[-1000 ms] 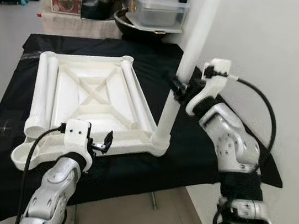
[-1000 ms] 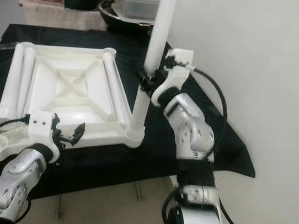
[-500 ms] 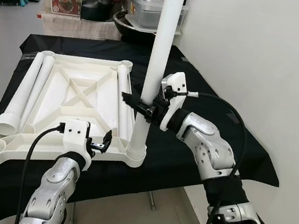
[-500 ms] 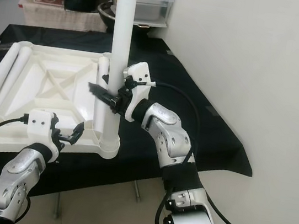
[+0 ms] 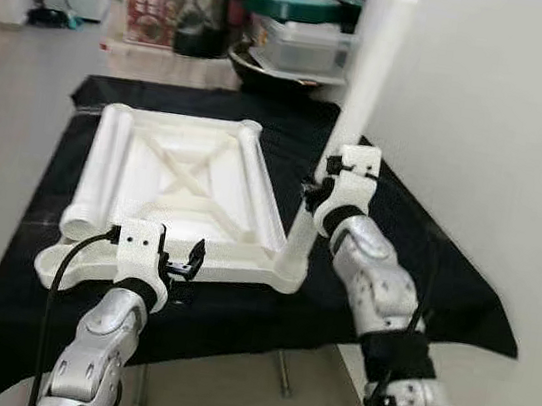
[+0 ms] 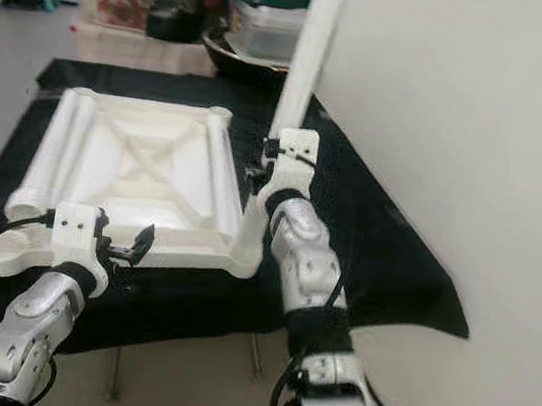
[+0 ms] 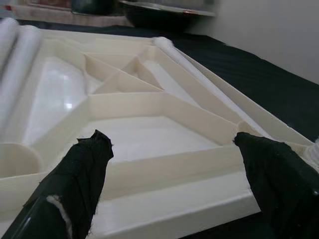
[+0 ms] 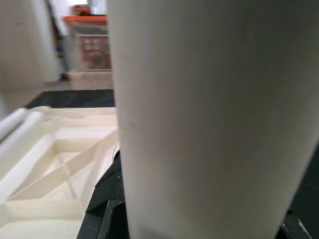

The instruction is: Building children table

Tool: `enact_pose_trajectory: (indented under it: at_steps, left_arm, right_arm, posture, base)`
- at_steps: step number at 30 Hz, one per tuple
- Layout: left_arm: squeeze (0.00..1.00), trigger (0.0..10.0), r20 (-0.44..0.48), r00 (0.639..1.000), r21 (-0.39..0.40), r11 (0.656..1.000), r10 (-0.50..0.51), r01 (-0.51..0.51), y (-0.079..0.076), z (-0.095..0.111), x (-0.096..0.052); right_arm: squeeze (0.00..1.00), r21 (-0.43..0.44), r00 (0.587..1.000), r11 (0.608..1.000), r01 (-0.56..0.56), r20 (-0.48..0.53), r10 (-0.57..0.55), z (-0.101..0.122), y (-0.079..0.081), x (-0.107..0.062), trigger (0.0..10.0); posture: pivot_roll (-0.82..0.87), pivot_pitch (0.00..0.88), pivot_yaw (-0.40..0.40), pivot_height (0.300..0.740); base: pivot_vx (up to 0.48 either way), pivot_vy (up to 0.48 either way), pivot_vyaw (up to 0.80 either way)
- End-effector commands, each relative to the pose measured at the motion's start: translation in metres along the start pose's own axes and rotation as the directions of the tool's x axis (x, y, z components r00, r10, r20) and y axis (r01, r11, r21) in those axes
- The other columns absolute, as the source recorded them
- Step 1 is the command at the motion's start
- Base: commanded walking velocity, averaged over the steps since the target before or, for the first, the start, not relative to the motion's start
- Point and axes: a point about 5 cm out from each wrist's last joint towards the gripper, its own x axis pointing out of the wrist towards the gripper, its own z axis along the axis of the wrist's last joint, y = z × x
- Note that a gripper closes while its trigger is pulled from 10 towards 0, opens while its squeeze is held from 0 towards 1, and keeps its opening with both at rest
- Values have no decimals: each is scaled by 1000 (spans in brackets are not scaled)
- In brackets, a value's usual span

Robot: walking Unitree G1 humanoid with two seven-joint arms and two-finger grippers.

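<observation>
The white tabletop point(image 5: 192, 187) lies underside-up on the black-draped bench point(image 5: 425, 255) in the middle of the frame, with two loose legs point(image 5: 101, 174) along its left edge and another point(image 5: 258, 186) lying inside its right rim. The right gripper point(image 5: 319, 192) is clamped on a white leg point(image 5: 346, 133) whose foot sits in the near right corner socket point(image 5: 287, 266) — but the leg tilts toward the upper right. It should probably be brought upright before pressing down, so it seats without jamming. The left gripper point(image 5: 187, 260), fingers spread wide, hovers at the tabletop's near edge — closing there would likely steady the tabletop.
</observation>
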Motion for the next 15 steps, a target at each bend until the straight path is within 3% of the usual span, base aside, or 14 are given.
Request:
enact_pose_trajectory:
  at_steps: [1, 4, 5, 6, 7, 8, 9, 11, 12, 13, 14, 15]
  left_arm:
    - [0, 10000, -14, 1000, 4, 1000, -2, 2, 1, -3, 0]
    - [0, 10000, -16, 1000, 5, 1000, -3, 3, 1, -3, 0]
    - [0, 10000, -16, 1000, 5, 1000, -2, 2, 1, -3, 0]
    - [0, 10000, -17, 1000, 6, 1000, -1, 1, 2, -3, 0]
    - [0, 10000, -17, 1000, 6, 1000, -1, 1, 2, -3, 0]
    - [0, 10000, -17, 1000, 7, 1000, -1, 1, 2, -3, 0]
    - [0, 10000, -17, 1000, 7, 1000, -1, 1, 2, -3, 0]
    - [0, 10000, -16, 1000, 7, 1000, -2, 2, 2, -3, 0]
    - [0, 10000, -16, 1000, 7, 1000, -2, 2, 2, -3, 0]
    - [0, 10000, -15, 1000, 8, 1000, -1, 1, 2, -3, 0]
    - [0, 10000, -14, 1000, 8, 1000, 0, 0, 3, -3, 0]
    - [0, 10000, -12, 1000, 8, 1000, 2, -2, 3, -2, 0]
  right_arm:
    - [0, -90, 945, 978, 190, -253, -207, -56, -29, -14, 0]
    - [0, -131, 937, 965, 228, -240, -254, -50, -27, -12, 0]
    - [0, -155, 930, 957, 247, -241, -279, -48, -27, -11, 431]
    - [0, -177, 924, 951, 252, -247, -291, -46, -25, -9, 8510]
    - [0, -177, 924, 951, 252, -247, -291, -46, -25, -9, 8510]
    - [0, -168, 931, 957, 238, -241, -274, -43, -22, -7, 10000]
    - [0, -168, 931, 957, 238, -241, -274, -43, -22, -7, 10000]
    - [0, -57, 961, 978, 201, -184, -208, -35, -16, -6, 10000]
    - [0, -57, 961, 978, 201, -184, -208, -35, -16, -6, 10000]
    - [1000, -31, 971, 983, 180, -155, -182, -29, -14, -5, 10000]
    - [945, -23, 979, 987, 157, -126, -158, -21, -14, -5, 10000]
    - [0, -24, 987, 991, 134, -83, -135, -9, -16, -3, 10000]
  posture:
    - [84, 0, -90, 740]
    - [76, 0, -84, 740]
    - [76, 0, -84, 740]
    - [75, 0, -83, 740]
    - [75, 0, -83, 740]
    - [77, 0, -83, 740]
    - [77, 0, -83, 740]
    - [81, 0, -86, 740]
    - [81, 0, -86, 740]
    - [81, 0, -89, 740]
    - [81, 0, -90, 740]
    - [81, 0, -90, 740]
  base:
    - [0, 0, 0]
    - [0, 0, 0]
    - [0, 0, 0]
    - [0, 0, 0]
    - [0, 0, 0]
    - [0, 0, 0]
    - [0, 0, 0]
    - [0, 0, 0]
    - [0, 0, 0]
    - [0, 0, 0]
    - [0, 0, 0]
    - [0, 0, 0]
